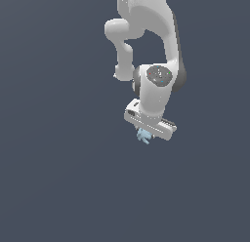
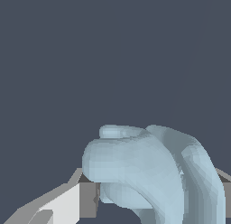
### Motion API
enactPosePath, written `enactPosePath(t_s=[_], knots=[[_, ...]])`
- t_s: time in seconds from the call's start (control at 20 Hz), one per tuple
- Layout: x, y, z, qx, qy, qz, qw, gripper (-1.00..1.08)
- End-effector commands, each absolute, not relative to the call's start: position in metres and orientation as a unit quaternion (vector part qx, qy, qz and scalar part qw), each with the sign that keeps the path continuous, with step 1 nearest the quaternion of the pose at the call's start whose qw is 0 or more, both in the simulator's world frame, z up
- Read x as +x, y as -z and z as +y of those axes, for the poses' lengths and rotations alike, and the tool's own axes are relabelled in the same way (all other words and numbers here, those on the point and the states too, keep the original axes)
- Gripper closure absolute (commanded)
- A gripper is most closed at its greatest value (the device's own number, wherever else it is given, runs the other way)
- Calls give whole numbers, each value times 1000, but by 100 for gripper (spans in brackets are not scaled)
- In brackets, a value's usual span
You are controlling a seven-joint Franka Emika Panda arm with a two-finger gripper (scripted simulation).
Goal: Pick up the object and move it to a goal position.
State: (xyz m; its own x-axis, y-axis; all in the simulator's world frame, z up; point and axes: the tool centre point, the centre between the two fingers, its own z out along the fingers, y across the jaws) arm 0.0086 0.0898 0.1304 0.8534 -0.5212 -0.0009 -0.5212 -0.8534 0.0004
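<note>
Where your white, smooth-shelled robot arm (image 1: 156,85) ends, you have the gripper's fingers wide apart around one item: a small pale blue rounded object (image 1: 143,136) with curved, layered ridges, shell-like, matte and faceted. Wrist view: the object (image 2: 149,173) fills the space between the grey finger pads (image 2: 88,199), touching the one that shows; the opposite finger is mostly hidden behind it. Exterior view: only the object's lower edge shows under the hand's flat bar. Surroundings: uniform dark slate-grey background (image 1: 49,177), featureless, with no surface line you can make out
</note>
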Motion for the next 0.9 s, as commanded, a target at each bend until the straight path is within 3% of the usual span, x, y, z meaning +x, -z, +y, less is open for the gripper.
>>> enactPosePath(t_s=[0.0, 0.85], knots=[[2, -157, 97, 963, 0, -271, 0, 108], [-43, -358, 152, 963, 0, -271, 1, 108]])
